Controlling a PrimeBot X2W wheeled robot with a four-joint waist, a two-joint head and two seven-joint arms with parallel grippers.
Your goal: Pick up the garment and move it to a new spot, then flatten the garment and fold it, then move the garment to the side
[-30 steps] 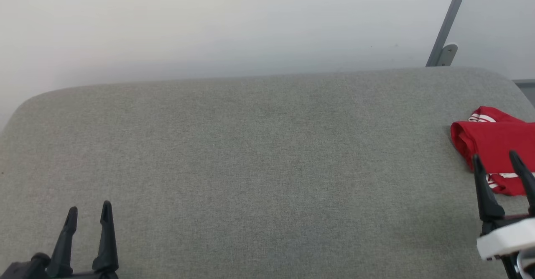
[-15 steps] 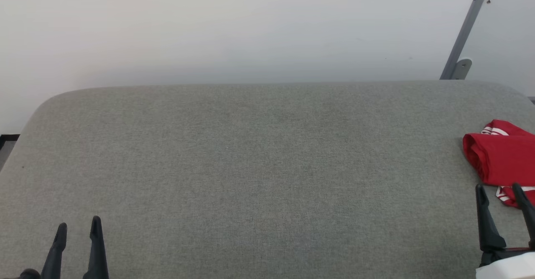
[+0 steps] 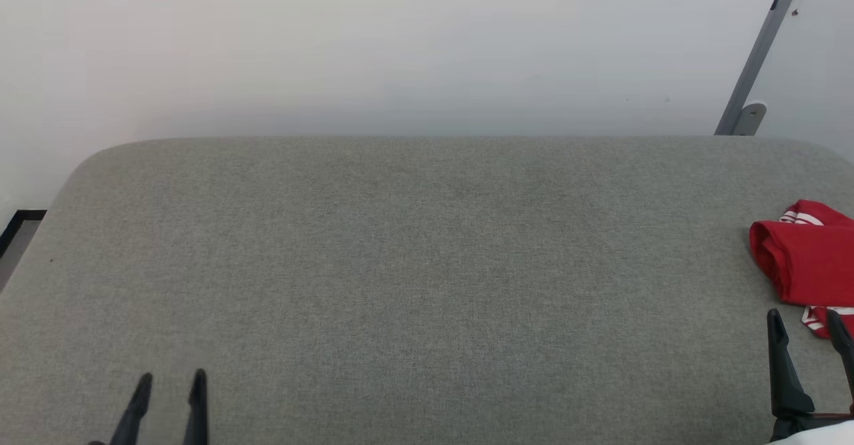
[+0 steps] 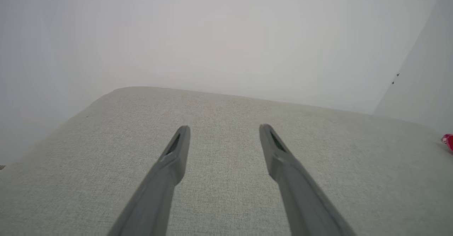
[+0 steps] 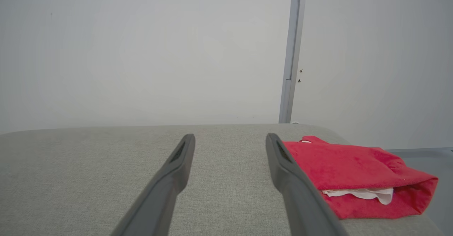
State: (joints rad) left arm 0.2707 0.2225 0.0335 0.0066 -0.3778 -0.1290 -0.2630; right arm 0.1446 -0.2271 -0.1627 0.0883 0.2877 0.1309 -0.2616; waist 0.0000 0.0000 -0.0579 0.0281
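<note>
Folded garment point(image 3: 804, 265) at right edge, not gripped.
The red garment lies on the grey padded surface point(image 3: 427, 265), far right side. Right gripper point(image 3: 804, 315) hovers just beside it, fingers spread; left gripper point(image 3: 172, 375), well apart, likewise spread.

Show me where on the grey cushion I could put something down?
Almost the whole grey cushion is bare: the wide stretch from the left claw across to the right claw, and back to the white wall. It is crowded only at the right edge, where the folded red shirt lies.
</note>
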